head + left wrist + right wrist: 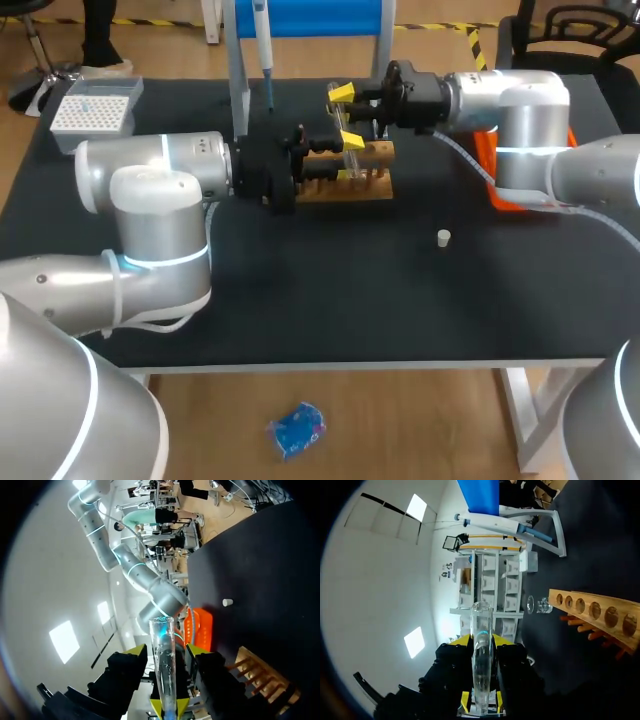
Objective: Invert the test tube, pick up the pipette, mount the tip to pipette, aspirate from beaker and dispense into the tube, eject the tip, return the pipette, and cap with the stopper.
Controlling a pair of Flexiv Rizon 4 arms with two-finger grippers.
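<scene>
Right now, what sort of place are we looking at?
Most likely a liquid-handling lab bench set up for robot work. On the table are a wooden tube rack, a hanging pipette and a box of pipette tips, and a glass test tube is held in the right claw.

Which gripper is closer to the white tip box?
Left. The left gripper is at the rack end nearer the tip box; the right gripper lies farther off.
</scene>
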